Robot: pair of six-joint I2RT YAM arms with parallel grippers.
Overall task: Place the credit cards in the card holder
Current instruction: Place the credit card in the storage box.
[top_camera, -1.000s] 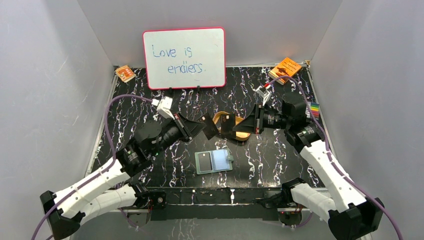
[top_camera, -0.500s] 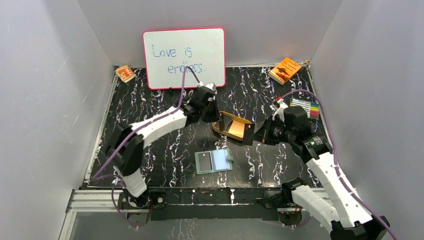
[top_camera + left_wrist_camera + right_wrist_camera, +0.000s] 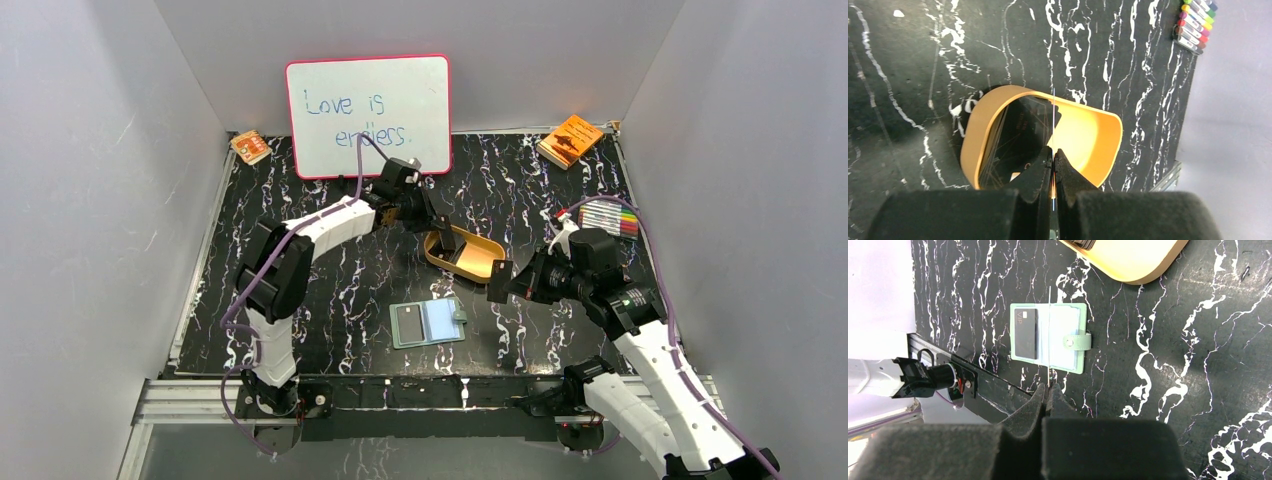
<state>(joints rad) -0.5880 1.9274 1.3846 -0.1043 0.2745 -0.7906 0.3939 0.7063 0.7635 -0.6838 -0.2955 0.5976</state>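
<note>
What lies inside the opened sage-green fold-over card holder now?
In the sage-green card holder, one black VIP-marked card is tucked into its left side. The pale-blue clear sleeve on the right looks empty. Whatever lies under the black card is covered.

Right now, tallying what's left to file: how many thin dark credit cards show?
4. One dark card sits in the sage-green wallet; the left gripper and right gripper each pinch one edge-on; at least one lies in the tan-orange oval tray, possibly more stacked.
</note>
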